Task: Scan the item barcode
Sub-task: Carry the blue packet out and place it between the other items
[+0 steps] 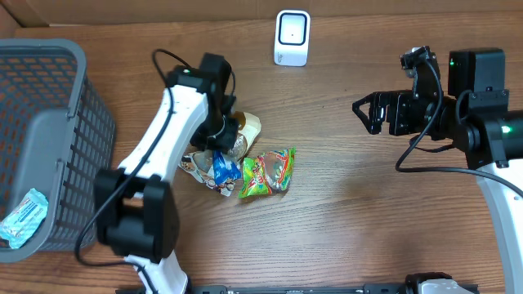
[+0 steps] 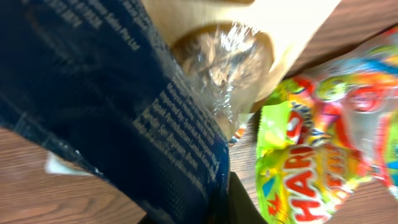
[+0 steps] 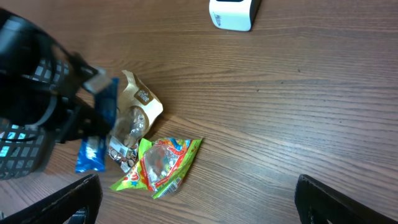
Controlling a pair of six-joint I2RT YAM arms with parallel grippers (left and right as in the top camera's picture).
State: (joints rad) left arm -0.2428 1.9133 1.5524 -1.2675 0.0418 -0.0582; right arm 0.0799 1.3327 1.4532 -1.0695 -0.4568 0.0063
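Left gripper (image 1: 217, 147) pinches the blue packet (image 2: 112, 112) at the snack pile (image 1: 265, 173), worktop (image 1: 351, 212) centre; right gripper (image 1: 364, 114) gapes wide near the right edge.

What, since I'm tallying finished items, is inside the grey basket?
One light-blue packet lies in the basket. Its left part is out of frame, unseen.

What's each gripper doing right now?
Left gripper: shut on the blue packet.
Right gripper: open, holding nothing.
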